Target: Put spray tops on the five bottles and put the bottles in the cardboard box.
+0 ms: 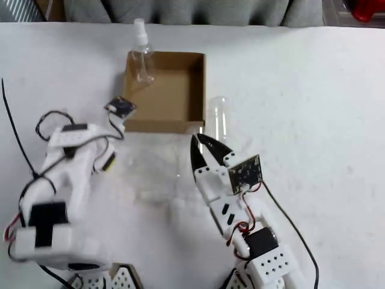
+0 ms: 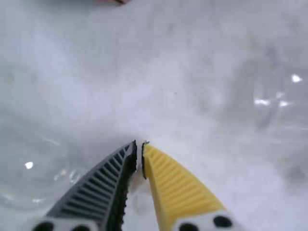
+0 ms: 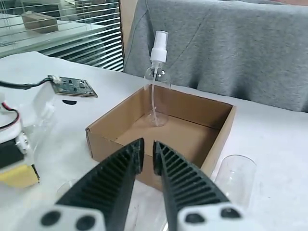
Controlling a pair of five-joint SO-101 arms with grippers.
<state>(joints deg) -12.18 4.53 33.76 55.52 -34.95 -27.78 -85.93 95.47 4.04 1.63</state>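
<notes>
From above, one capped bottle [image 1: 143,60] stands in the far corner of the cardboard box [image 1: 195,90], so by my reckoning the job is about one-fifth done. A topless bottle [image 1: 218,117] sits on the worktop [image 1: 313,90] just outside the box's right wall. The right hand [image 1: 204,147] points at it from the near side. The left arm [image 1: 66,162] is bent over the worktop to the left of the box. Faint clear shapes lie between the arms (too washed out to count).

In the left wrist view, the left hand [image 2: 139,151] has its grey and yellow fingers closed tip to tip with nothing between them, poised over bare worktop. Blurred glassy glints [image 2: 272,101] off to both sides are probably more bottles.

In the right wrist view, the right hand [image 3: 147,151] shows only a thin slit between its black fingers and holds nothing. Beyond it are the box [image 3: 192,139], the capped bottle [image 3: 156,91] inside it and the topless bottle [image 3: 236,178] beside the near corner.

The step in hand looks like fetching the next bottle. That calls for opening the right hand wider, and a spray top must be found, since I see no loose one. The box corner crowds the approach.
</notes>
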